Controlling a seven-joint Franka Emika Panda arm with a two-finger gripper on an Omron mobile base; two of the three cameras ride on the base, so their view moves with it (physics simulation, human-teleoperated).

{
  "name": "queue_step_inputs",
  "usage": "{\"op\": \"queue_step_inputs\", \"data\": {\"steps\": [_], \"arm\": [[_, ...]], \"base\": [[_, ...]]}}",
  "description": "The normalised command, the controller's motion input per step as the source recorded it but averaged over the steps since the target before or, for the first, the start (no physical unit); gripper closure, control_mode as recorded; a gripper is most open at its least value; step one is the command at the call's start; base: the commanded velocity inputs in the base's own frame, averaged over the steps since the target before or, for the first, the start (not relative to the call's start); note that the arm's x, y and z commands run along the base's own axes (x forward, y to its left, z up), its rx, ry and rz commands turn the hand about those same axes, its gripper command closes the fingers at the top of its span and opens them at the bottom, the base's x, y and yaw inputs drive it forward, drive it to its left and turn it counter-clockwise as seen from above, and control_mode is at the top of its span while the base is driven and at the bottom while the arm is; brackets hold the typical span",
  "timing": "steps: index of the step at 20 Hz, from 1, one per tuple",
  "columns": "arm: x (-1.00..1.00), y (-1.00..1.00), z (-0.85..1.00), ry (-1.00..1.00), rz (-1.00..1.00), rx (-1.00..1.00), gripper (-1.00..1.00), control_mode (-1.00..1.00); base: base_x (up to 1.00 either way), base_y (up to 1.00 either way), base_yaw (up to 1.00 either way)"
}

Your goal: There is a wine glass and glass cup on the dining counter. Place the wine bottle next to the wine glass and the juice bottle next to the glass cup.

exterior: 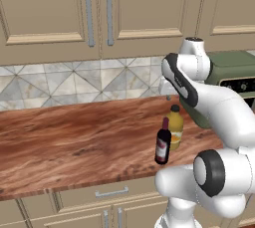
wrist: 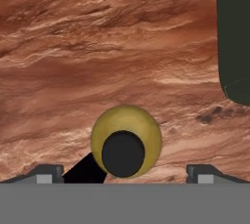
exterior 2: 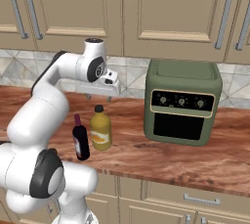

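Observation:
The stout yellow-orange juice bottle (exterior: pixel 175 127) (exterior 2: pixel 100 132) stands upright on a wood-grain wall counter (exterior: pixel 74 142) under beige cabinets. The slim dark wine bottle (exterior: pixel 163 145) (exterior 2: pixel 80 142) stands just beside it, nearer the counter's front edge. My gripper (exterior 2: pixel 99 97) hangs open, pointing down, a short way above the juice bottle's dark cap. In the hand view I look straight down on the juice bottle (wrist: pixel 146 135), which lies between my spread fingertips (wrist: pixel 46 174), with my gripper (wrist: pixel 124 175) touching nothing. The wine glass, the glass cup and the dining counter are out of view.
A green countertop oven (exterior 2: pixel 183 103) (exterior: pixel 234 72) stands close to the right of the bottles, against the tiled backsplash (exterior: pixel 74 80). The counter stretches bare to the left of the bottles. Cabinet doors with metal handles (exterior: pixel 88 13) hang above.

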Motion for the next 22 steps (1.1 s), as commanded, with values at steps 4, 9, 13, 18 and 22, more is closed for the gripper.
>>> {"op": "queue_step_inputs", "data": {"steps": [4,9,13,18,22], "arm": [[-0.06,0.02,-0.15,0.0,-0.01,-0.03,-1.0,-1.0],[0.06,0.05,-0.23,0.04,-0.04,-0.02,-1.0,-1.0],[0.02,0.01,-0.19,0.17,-0.03,0.0,-1.0,-1.0],[0.0,0.0,-0.18,0.11,0.0,0.0,-1.0,-1.0],[0.05,0.0,-0.07,0.05,0.0,0.0,-1.0,-1.0]], "base": [[0.0,0.0,0.0],[0.0,0.0,0.0],[0.0,0.0,0.0],[0.0,0.0,0.0],[0.0,0.0,0.0]]}}
